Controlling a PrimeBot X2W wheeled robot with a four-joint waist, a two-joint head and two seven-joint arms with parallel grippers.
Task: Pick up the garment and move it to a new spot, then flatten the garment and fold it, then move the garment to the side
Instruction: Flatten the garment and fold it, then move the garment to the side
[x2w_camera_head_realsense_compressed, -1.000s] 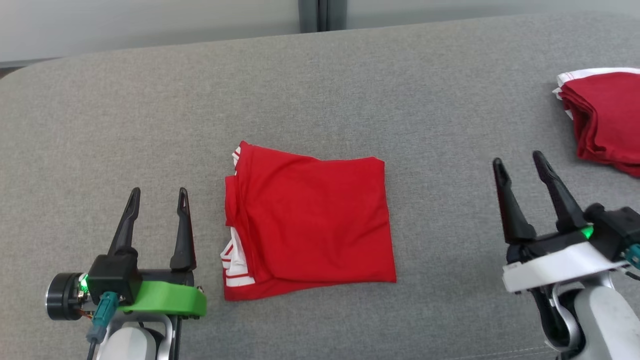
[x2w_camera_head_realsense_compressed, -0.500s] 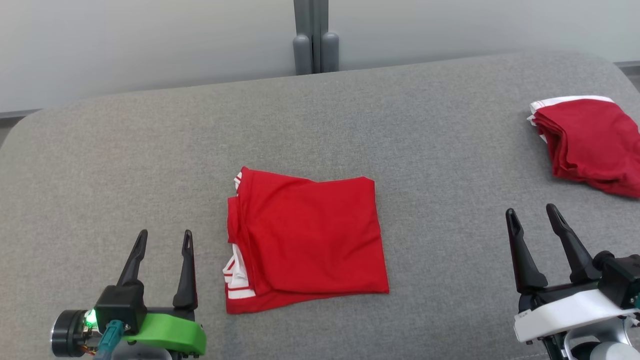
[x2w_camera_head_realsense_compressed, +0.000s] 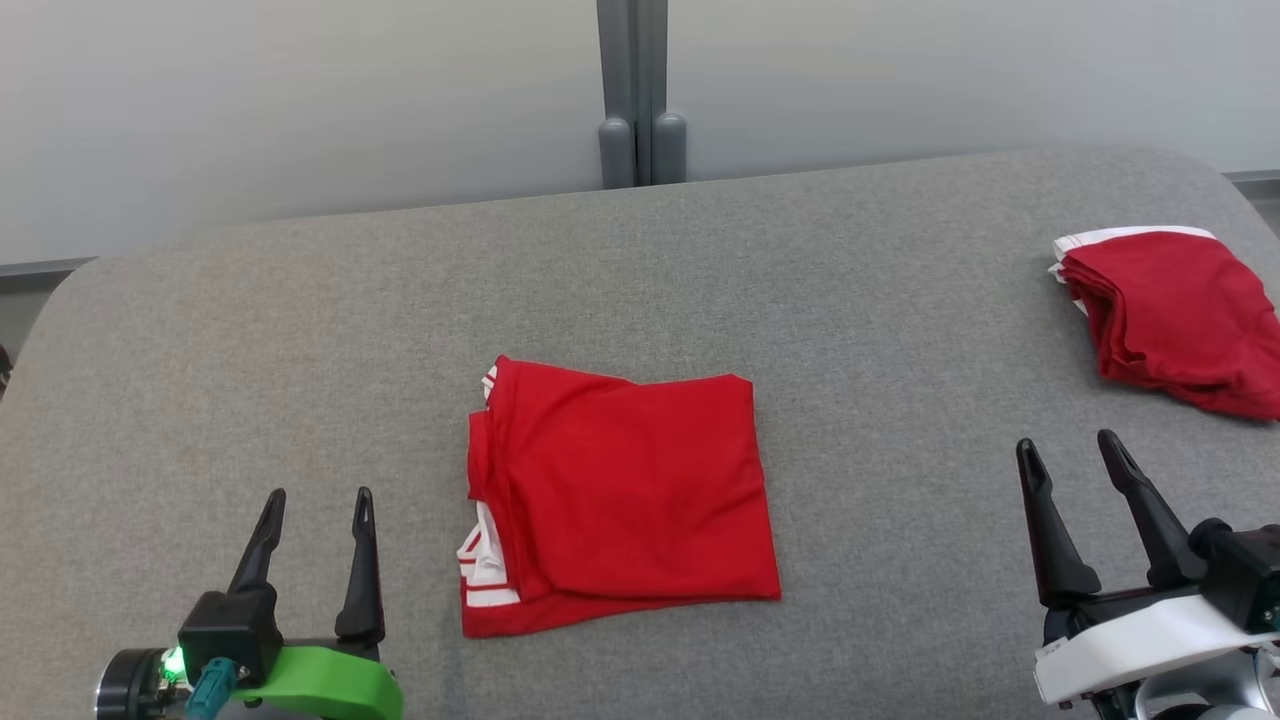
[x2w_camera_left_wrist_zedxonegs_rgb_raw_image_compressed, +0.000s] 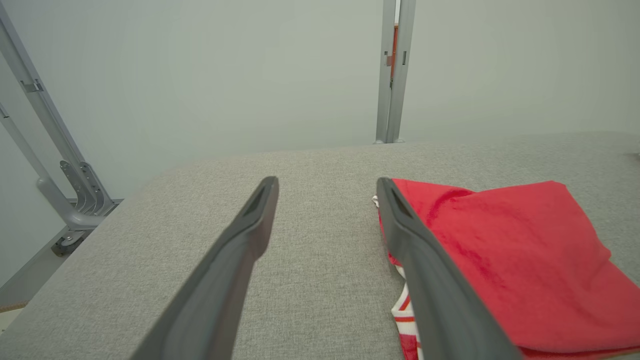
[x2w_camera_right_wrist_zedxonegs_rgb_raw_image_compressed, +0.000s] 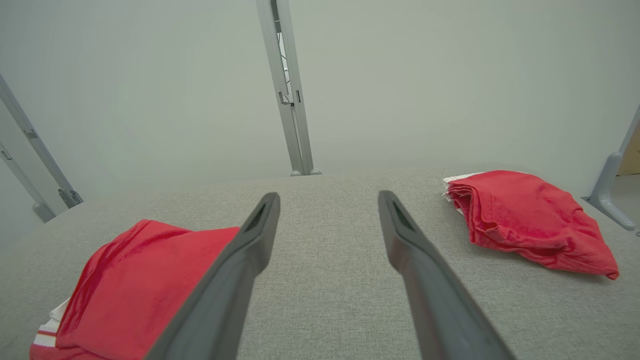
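Note:
A red garment (x2w_camera_head_realsense_compressed: 620, 490) with white striped trim lies folded into a rough square at the middle of the grey padded table (x2w_camera_head_realsense_compressed: 300, 330). It shows at the right of the left wrist view (x2w_camera_left_wrist_zedxonegs_rgb_raw_image_compressed: 510, 260) and at the lower left of the right wrist view (x2w_camera_right_wrist_zedxonegs_rgb_raw_image_compressed: 140, 280). My left gripper (x2w_camera_head_realsense_compressed: 316, 498) stands open at the lower left, apart from the garment's left edge, nothing between its fingers. At the lower right my right gripper (x2w_camera_head_realsense_compressed: 1070, 448) is open and empty too, well right of the garment.
A second red garment (x2w_camera_head_realsense_compressed: 1170, 315) with white trim lies folded near the table's far right edge, also in the right wrist view (x2w_camera_right_wrist_zedxonegs_rgb_raw_image_compressed: 525, 220). A grey post (x2w_camera_head_realsense_compressed: 640, 90) rises behind the table against a pale wall. Metal frame legs (x2w_camera_left_wrist_zedxonegs_rgb_raw_image_compressed: 55, 165) stand off the left.
The head camera has tilted up, so the whole scene sits lower and the wall and post show. Both grippers stay open; the garments lie as before.

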